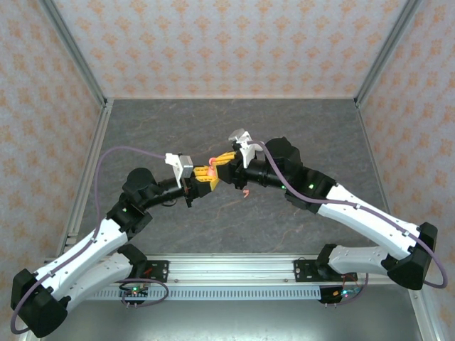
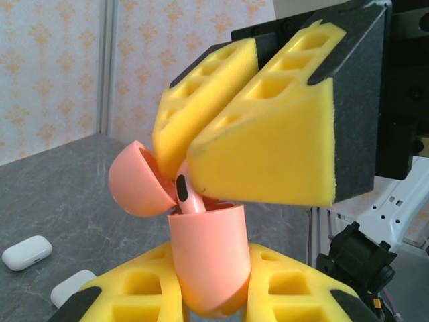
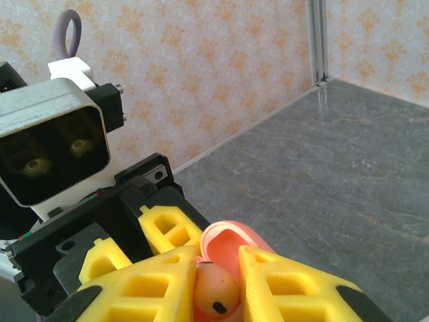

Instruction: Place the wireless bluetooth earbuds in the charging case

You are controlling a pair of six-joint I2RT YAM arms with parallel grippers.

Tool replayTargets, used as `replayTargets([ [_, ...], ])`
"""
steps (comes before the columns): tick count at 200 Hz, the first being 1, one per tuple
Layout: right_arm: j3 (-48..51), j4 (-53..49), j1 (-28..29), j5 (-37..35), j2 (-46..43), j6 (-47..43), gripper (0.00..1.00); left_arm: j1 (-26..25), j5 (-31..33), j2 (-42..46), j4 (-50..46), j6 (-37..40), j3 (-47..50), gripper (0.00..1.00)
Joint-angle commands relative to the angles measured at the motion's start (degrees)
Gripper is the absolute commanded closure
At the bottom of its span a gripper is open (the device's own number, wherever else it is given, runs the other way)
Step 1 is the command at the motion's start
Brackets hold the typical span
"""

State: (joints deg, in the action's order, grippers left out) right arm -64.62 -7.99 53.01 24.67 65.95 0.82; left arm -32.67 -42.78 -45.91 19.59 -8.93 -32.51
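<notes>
L claw point(image 1: 204, 177) clamped on open coral case point(image 2: 209, 255) above desk point(image 1: 234, 121) centre, R claw point(image 1: 226, 160) pinching coral earbud point(image 2: 188, 196) w/ stem in case, two white cases point(image 2: 27, 252) on desk

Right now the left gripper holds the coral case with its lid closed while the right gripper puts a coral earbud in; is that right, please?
Not quite: the lid is open, as the left wrist view shows. The left gripper holds the coral case and the right gripper puts the coral earbud in.
</notes>
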Motion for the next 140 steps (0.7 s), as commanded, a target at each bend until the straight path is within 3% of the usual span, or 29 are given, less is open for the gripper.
replayTargets([
  [1,-1.47,-1.66,0.33,0.56,-0.47,1.61,0.75,-0.31,0.16,0.82,2.99,0.4,-1.63,1.0],
  [67,-4.99,-3.42,-0.27,-2.58,-2.92,2.19,0.49,-0.36,0.15,0.95,2.69,0.4,-1.42,1.0],
  [140,-5.68,-14.2,-6.64,-12.65,-6.76,6.22,0.42,-0.36,0.51,1.96,1.51,1.08,-0.97,1.0],
])
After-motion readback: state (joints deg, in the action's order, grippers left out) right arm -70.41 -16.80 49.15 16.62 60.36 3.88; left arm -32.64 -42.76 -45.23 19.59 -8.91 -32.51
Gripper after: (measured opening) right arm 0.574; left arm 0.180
